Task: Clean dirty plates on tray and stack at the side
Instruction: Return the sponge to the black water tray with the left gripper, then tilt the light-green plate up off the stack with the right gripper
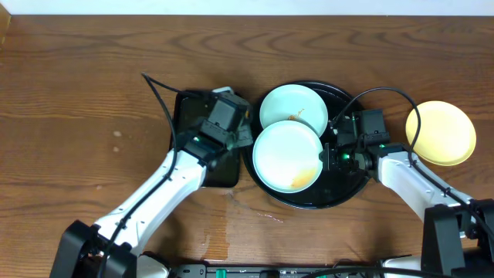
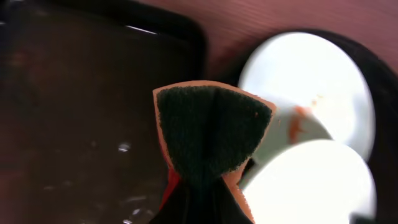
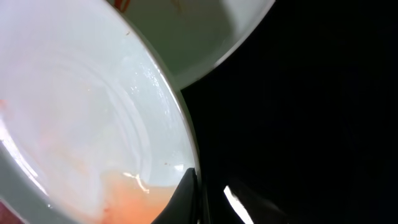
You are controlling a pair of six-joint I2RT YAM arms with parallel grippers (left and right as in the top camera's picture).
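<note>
**Left gripper pinches folded sponge; right gripper at rim of smeared plate**

The left gripper (image 1: 238,133) is pressed together on a sponge (image 2: 211,134). The sponge is folded into a fan, its dark scouring face outward and an orange layer showing along the edges. It hangs over the right end of the rectangular tray (image 1: 189,147), a glossy black tray whose right side is just beside the round tray (image 1: 351,181). From the left wrist, the sponge's right corner points toward the two mint plates.

The right gripper (image 1: 330,153) sits at the right rim of the front plate (image 1: 282,150). In the right wrist view one dark finger (image 3: 180,196) lies against the inside of that rim. The other finger is lost against the black tray, so I cannot tell whether the jaws are closed on the plate or merely set against it.

The front plate is pale mint with a pool of orange sauce (image 1: 302,179) on the side nearest the right gripper. Its far edge overlaps the near edge of the back plate (image 1: 297,104). The back plate is also pale mint and carries a small orange smear near where the two plates meet. Both lie within the round tray, which sits a little right of the middle of the table (image 1: 77,93) and closer to its far edge than its near edge.

The yellow plate (image 1: 441,133) lies flat on the bare wood by the right edge of the worktop, apart from the round tray, with a black cable arching beside it.
</note>
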